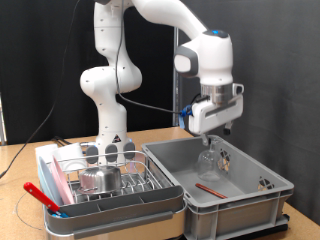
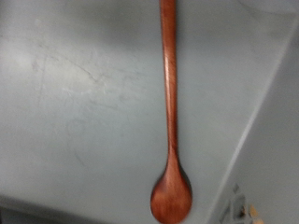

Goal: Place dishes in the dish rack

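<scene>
While the wrist view cuts off its handle, the red spoon (image 2: 170,121) lies on the floor of the grey bin (image 1: 250,205), right of the dish rack (image 1: 105,185). A clear glass (image 1: 209,163) stands beside it. The gripper (image 1: 210,128) hovers above; finger spread cannot be determined.

The silver wire dish rack (image 1: 112,180) in its pale rectangular tray sits on the wooden table (image 1: 25,165) at the exterior view's left. The large grey plastic bin (image 1: 262,205) stands just beside it, at 3 o'clock. In the rack, the small shiny steel cup (image 1: 100,178) lies near the middle, with the pink round plate (image 1: 51,180) on edge at its 9 o'clock. In the bin, the clear glass (image 1: 209,160) stands under the two-finger gripper (image 1: 208,127), and the thin red wooden spoon (image 1: 210,187) lies on the floor at the glass's 6 o'clock.
</scene>
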`<act>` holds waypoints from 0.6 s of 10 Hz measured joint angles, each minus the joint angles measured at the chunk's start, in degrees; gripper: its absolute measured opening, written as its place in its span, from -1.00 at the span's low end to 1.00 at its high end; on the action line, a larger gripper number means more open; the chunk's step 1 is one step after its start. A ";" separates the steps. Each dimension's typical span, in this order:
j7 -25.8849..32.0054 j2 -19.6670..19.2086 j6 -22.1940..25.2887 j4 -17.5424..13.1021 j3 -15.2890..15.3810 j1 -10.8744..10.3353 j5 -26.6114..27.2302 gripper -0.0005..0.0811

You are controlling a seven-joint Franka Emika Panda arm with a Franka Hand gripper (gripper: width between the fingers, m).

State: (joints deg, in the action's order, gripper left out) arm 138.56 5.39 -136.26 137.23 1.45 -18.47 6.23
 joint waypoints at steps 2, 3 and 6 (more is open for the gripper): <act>-1.58 -3.81 -2.19 -0.18 0.60 -0.01 -2.18 0.99; -1.91 -5.92 -3.95 -0.26 0.85 -0.02 -2.40 0.99; -2.08 -12.48 -9.36 -1.06 1.20 -0.07 -2.65 0.99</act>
State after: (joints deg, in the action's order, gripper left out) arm 136.49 -7.10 -145.62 136.17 2.66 -18.54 3.58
